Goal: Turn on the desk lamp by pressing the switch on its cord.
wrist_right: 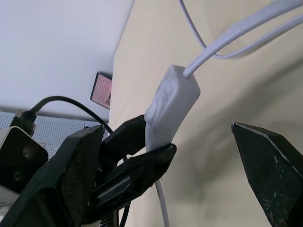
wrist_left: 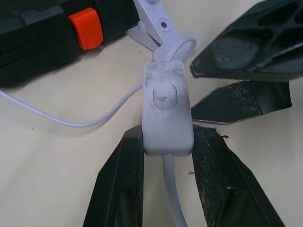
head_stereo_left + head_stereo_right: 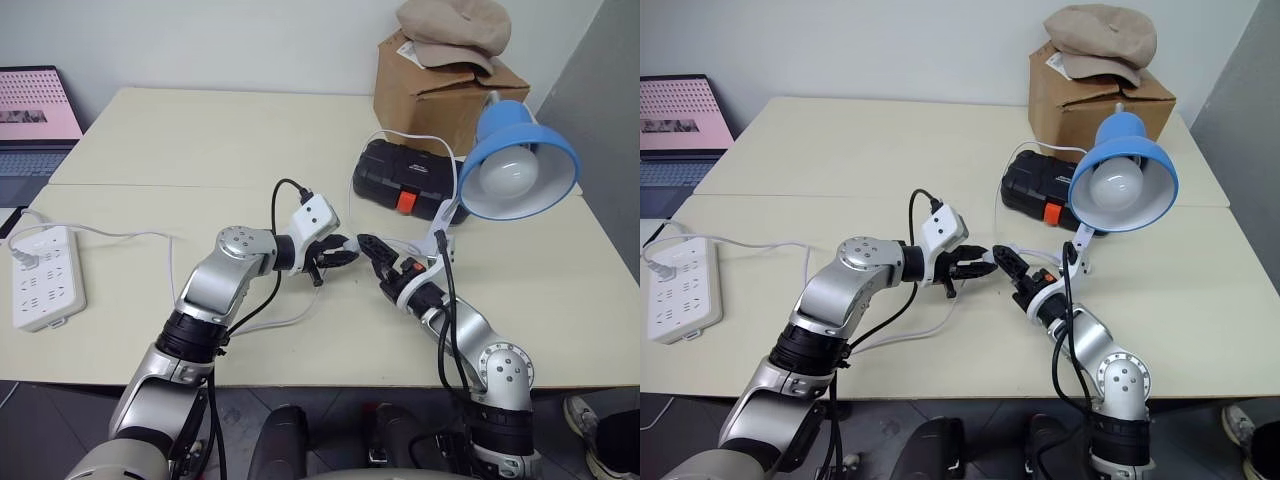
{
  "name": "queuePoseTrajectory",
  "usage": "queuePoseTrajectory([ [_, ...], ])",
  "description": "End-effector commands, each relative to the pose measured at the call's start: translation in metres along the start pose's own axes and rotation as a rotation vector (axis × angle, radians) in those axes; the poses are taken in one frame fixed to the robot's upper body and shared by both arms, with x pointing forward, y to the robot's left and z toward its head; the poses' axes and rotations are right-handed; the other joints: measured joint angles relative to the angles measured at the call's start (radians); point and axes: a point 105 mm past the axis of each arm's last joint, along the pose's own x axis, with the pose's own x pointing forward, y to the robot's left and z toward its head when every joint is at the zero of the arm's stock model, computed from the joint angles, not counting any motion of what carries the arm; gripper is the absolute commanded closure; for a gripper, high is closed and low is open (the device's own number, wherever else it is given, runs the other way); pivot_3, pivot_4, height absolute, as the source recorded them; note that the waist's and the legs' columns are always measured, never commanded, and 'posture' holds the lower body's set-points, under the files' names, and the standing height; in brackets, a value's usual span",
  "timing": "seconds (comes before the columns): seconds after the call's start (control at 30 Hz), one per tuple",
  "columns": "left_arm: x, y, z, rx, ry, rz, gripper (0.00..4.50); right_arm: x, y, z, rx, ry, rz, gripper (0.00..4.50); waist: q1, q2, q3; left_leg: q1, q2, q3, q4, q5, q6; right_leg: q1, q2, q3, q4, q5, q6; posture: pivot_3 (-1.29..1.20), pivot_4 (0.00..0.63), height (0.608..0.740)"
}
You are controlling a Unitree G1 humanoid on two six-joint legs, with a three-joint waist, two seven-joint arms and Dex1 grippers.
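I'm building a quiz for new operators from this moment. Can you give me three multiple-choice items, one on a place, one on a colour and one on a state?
1. Where does the black case lie?
A. beside the power strip
B. just behind the desk lamp's clip base
C. on the cardboard box

2. What colour is the desk lamp shade?
A. blue
B. red
C. green

3. How does the left hand stand?
A. open above the table
B. shut on the switch
C. shut on the power strip's cable

Key: 1 B, the case sits next to the white clip base. 2 A, the dome is glossy blue. 3 B, the switch is clamped between the left hand's fingers, while the right hand is open close by.
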Motion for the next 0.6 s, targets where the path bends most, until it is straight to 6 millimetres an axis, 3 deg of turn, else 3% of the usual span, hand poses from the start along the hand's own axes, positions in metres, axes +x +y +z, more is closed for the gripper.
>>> queuePoseTrajectory([
  [0.03, -0.0030, -0.0002, 0.0185, 0.045, -0.044, 0.005, 3.41, 0.0054, 0.0172, 0.0023, 0.014, -0.016, 0.079, 0.00, 0.000, 0.000, 0.000, 0.000, 0.000, 0.000, 0.000, 0.000, 0.000, 0.000, 0.000, 0.000, 0.000, 0.000, 0.000, 0.00, 0.150, 0.740],
  [0.6, -0.0018, 0.0002, 0.0201, 0.064, -0.048, 0.012, 3.41, 0.0131, 0.0175, 0.0028, -0.006, 0.008, 0.094, 0.00, 0.000, 0.000, 0.000, 0.000, 0.000, 0.000, 0.000, 0.000, 0.000, 0.000, 0.000, 0.000, 0.000, 0.000, 0.000, 0.00, 0.150, 0.740],
])
